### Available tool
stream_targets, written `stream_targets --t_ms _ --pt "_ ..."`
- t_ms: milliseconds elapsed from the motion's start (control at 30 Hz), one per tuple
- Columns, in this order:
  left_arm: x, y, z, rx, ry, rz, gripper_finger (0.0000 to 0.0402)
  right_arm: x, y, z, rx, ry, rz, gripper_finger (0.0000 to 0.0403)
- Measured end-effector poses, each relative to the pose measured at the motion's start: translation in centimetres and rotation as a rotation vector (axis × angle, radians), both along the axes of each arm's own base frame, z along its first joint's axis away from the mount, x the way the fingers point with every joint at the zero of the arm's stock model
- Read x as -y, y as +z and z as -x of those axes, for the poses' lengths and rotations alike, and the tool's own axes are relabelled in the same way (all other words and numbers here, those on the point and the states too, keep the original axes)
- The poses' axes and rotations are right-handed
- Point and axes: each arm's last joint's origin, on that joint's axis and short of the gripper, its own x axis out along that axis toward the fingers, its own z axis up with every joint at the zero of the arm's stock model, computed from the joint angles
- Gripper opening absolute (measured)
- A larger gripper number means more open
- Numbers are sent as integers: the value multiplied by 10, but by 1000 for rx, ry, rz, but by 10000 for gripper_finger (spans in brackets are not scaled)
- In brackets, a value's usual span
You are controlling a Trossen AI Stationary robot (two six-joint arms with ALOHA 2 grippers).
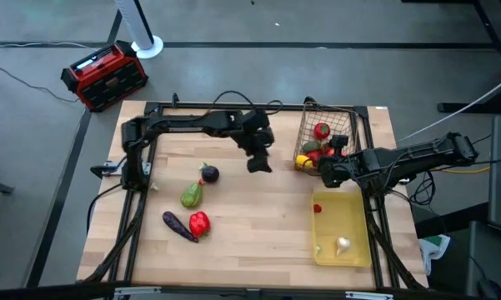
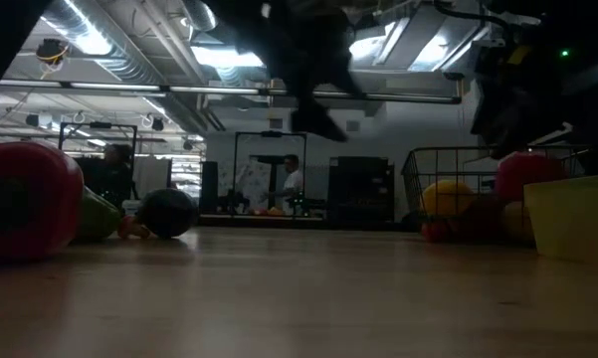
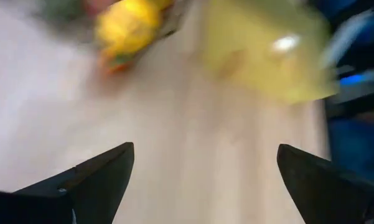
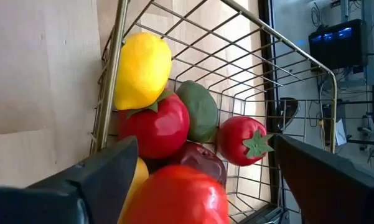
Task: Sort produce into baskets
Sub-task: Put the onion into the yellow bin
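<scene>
1. Setting: a robotics lab or workshop with an industrial interior.
2. Ceiling [image 2: 129,60]: exposed ducts, pipes and strip lights.
3. Floor [image 1: 33,150]: bare grey concrete with a loose cable, around a wooden table [image 1: 258,217] framed in black metal.
4. Background: a person [image 2: 292,184] standing among dark equipment racks.
5. Beyond the table's far left corner: a red-and-black box [image 1: 104,77].

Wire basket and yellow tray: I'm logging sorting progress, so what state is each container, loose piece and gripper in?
Wire basket: upright, holding several pieces.
Yellow tray: flat, holding a red piece and a pale one.
Red pepper: loose on the table, touching the eggplant.
Green piece: loose on the table.
Dark round piece: loose on the table.
Left gripper: open, empty, above bare table.
Right gripper: open, over the wire basket.
</scene>
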Motion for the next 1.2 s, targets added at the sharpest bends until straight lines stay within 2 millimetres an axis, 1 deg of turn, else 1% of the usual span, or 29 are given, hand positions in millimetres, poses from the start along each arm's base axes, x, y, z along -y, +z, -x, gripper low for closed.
stream_targets --t_ms 67,167,333,400,500,933,1200 --pt "4 9 16 -99 38 -85 390 0 0 0 -1 1 -1 365" --pt "11 19 37 -237 80 -165 390 0 0 0 -1 1 -1 359" --pt "22 27 65 -469 149 -230 390 0 0 0 -2 2 -2 358" --pt "26 25 72 -551 172 -243 390 0 0 0 -2 3 -8 358" --pt "31 17 80 -649 211 -232 390 -1 -1 0 -3 7 -18 358" --pt "37 -36 100 -839 313 -176 390 -1 -1 0 -3 9 -24 358" --pt "38 -65 104 -811 340 -168 390 -1 -1 0 -3 9 -24 358"
